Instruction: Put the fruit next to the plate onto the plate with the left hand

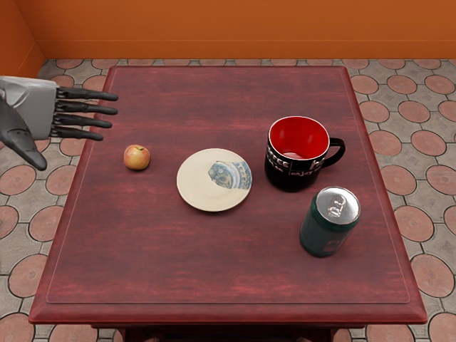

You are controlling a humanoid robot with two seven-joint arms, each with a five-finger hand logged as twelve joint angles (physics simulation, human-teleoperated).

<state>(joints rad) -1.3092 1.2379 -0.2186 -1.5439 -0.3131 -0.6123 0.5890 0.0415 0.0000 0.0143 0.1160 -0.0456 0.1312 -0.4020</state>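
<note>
On the table [214,274], a green can [330,222] stands lower right, the plate [203,184] sits mid-frame with the apple [137,157] near its left and a black mug [298,153] at its right, and at upper left the left hand [50,114] hovers, fingers outstretched, holding nothing.

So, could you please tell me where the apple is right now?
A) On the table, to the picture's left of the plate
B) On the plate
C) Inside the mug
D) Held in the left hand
A: the apple rests on the table, apart from the plate, while the open left hand holds nothing.
</note>
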